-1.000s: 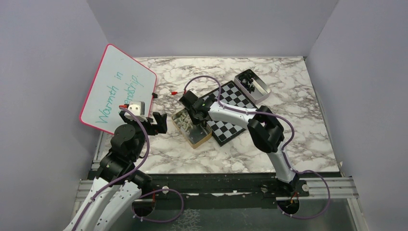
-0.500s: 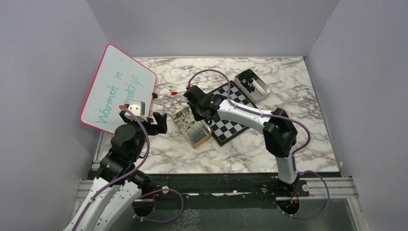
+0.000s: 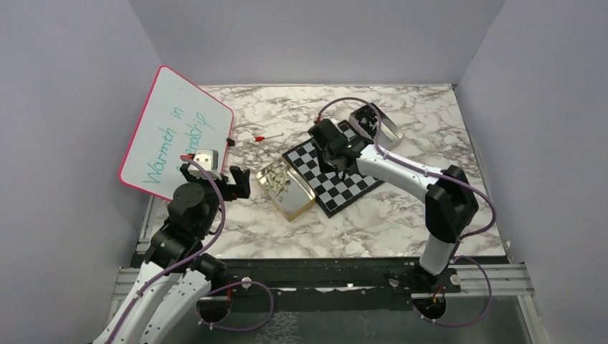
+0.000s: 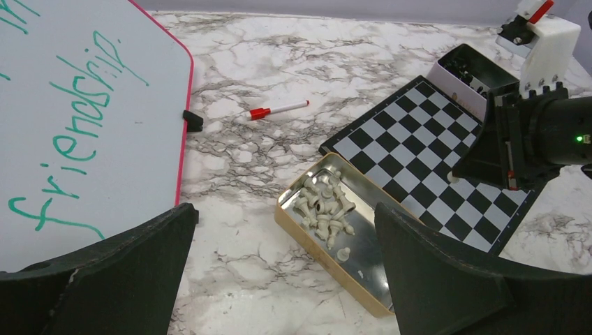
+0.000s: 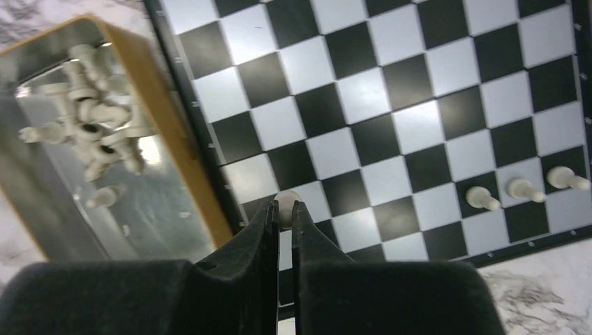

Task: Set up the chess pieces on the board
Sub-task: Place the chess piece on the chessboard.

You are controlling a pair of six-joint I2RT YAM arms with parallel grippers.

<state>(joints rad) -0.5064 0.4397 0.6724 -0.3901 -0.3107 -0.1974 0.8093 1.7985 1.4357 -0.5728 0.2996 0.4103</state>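
The board [image 3: 345, 190] lies at mid-table, turned at an angle. My right gripper [image 5: 286, 206] hovers above it, shut on a pale chess piece [image 5: 286, 200] whose round top shows between the fingertips. Three pale pieces [image 5: 525, 189] stand in a row near the board's lower right corner in the right wrist view. More pale pieces [image 4: 324, 209] lie heaped in a gold tin [image 4: 307, 239] left of the board. My left gripper [image 4: 283, 230] hangs open near the whiteboard, well short of the tin, with nothing in it.
A silver tin [image 3: 387, 127] of black pieces sits at the board's far corner. A pink-framed whiteboard [image 3: 176, 132] leans at the left. A red-capped marker [image 3: 267, 136] lies on the marble behind the gold tin [image 3: 297, 208].
My right gripper has swung right from over the gold tin to over the board, carrying the pale piece. The left arm has stayed where it was.
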